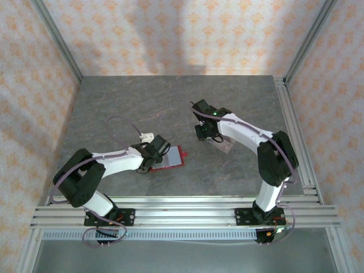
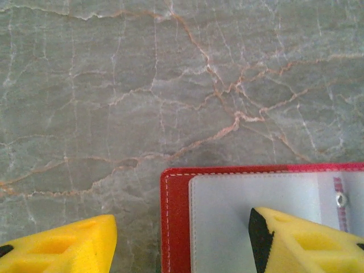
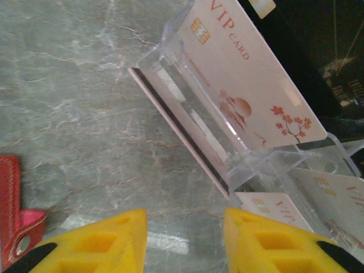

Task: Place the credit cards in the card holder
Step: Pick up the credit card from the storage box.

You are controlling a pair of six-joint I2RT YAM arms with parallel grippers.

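Down at 6 o'clock from the table's (image 1: 142,102) centre in the top view, catching the card holder (image 1: 173,158) lying unfolded, with the left gripper (image 1: 161,149) parked at its 9 o'clock edge. Switching to the left wrist: seeing jaws spread open, with one yellow finger (image 2: 74,244) over bare stone and its twin over the holder's pale inside; hard to tell whether touching. Just making out the snap (image 2: 341,199) at 3 o'clock, with the holder cut off below and right. Over to the right gripper (image 1: 209,135), at 2 o'clock from the holder, covering most of the clear stand (image 1: 224,145). From the right wrist: open too, gripping nothing. Spotting one of the credit cards (image 3: 244,74) propped in the stand, another leaning edge-on at 9 o'clock, two more low at 5 o'clock, partly hidden.
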